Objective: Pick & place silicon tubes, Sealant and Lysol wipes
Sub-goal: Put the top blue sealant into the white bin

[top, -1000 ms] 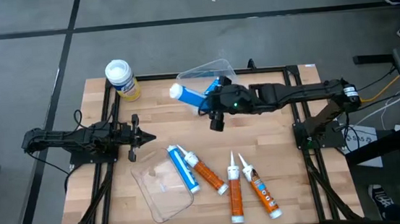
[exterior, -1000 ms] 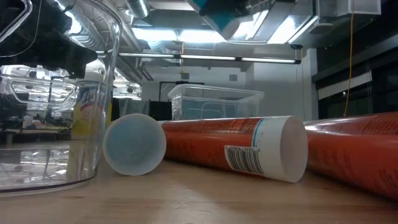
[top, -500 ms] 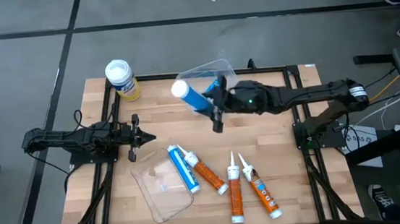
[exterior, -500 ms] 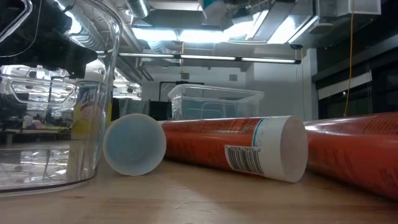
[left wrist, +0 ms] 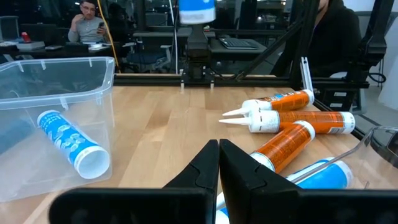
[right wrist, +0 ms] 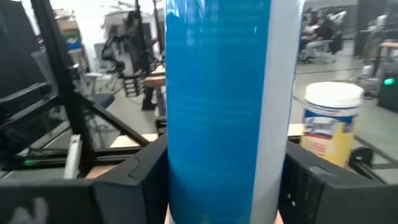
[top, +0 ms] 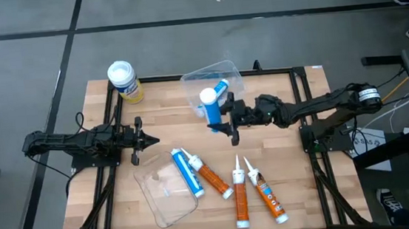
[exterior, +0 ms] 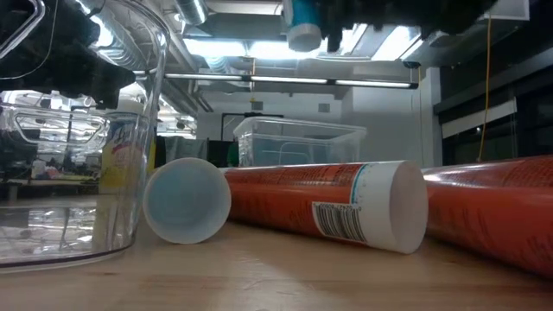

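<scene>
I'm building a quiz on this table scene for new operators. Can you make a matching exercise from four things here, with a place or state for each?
Column 1:
1. yellow cylindrical Lysol wipes canister with white lid
2. blue tube with white end, lifted
3. left hand
4. blue tube with white label

Column 2:
A. shut, holding nothing
B. lying inside the clear plastic bin
C. standing at the table's far left corner
D. gripped by the right hand

Pairs: 1-C, 2-D, 3-A, 4-B
</scene>
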